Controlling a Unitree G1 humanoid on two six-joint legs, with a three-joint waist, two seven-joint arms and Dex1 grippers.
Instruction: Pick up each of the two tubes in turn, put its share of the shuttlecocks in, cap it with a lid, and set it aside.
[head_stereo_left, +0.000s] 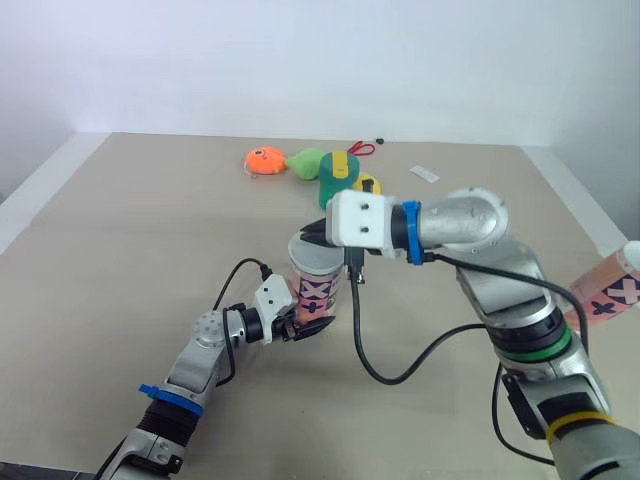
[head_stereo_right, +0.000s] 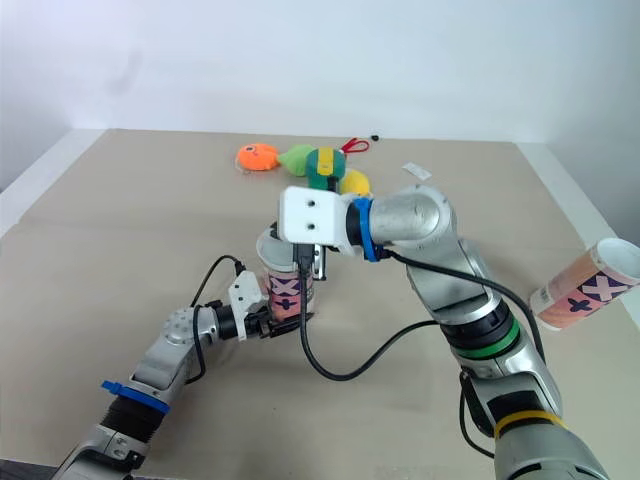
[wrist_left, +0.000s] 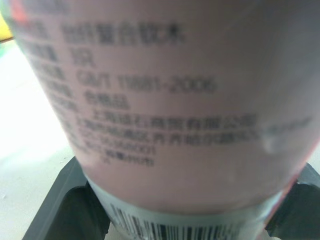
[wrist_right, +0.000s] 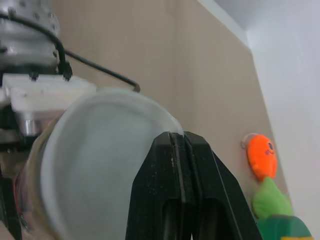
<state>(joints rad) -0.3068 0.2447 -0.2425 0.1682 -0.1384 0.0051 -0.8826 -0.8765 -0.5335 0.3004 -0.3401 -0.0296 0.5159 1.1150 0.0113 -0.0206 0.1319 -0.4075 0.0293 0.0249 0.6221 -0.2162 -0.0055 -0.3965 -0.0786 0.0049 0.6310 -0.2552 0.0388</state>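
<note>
Left wrist view: the tube (wrist_left: 165, 100) is seated between the left gripper's (head_stereo_left: 308, 325) two fingers (wrist_left: 70, 200), one on each side of the wall just above the barcode band. That is a firm grasp low on the body.

Left eye view: the same tube stands upright at frame centre on the table (head_stereo_left: 130, 230), with the left gripper clamping its base from lower left. My read is that the low hold is deliberate. It leaves the mouth free for the other arm and steadies the tube against a push from above.

Right wrist view: the right gripper (wrist_right: 181, 136) has its fingers pressed together with the lid's thin rim between them. The tips sit at the rim of the white lid (wrist_right: 100, 165), which lies across the tube's mouth. It looks like a pinch that holds the lid by its edge, not closed fingers used as a blunt pusher. I can't tell whether the lid is fully home all round.

The step in hand is probably capping. The risk is an off-centre push that tilts the lid or tips the tube in the clamp.

The second tube (head_stereo_right: 588, 285) is tilted at the right edge of the frame, well apart. Its near end looks white, but I can't tell whether that is a lid.

An orange toy (head_stereo_left: 265, 159) and a green toy (head_stereo_left: 306, 160) lie at upper centre, clear of the work.
</note>
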